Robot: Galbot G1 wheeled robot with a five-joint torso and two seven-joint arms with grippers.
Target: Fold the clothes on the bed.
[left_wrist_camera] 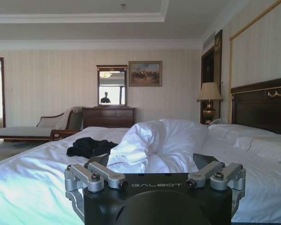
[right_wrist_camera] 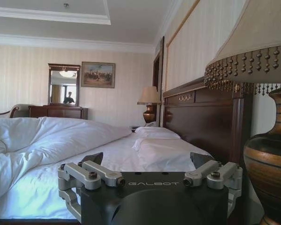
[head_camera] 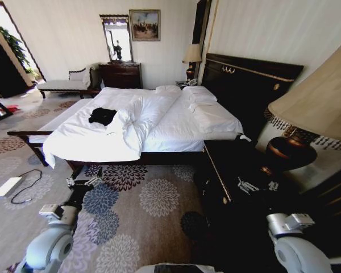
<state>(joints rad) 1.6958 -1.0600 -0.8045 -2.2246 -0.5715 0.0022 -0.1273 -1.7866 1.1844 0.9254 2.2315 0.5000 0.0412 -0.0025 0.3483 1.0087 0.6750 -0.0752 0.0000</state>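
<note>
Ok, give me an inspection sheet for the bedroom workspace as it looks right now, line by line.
Surface: bed, white sheets, duvet rumpled into a ridge down the middle.
Job's things: black top lying crumpled on the bed beside the duvet ridge, unfolded.
Clutter: white pillows at the headboard.
Grippers: left tool open, low over the carpet short of the bed; right tool open, over the dark nightstand.
Cables: black cable looped on the carpet.
Surroundings: lamp close by the right tool; dresser, bench.
</note>
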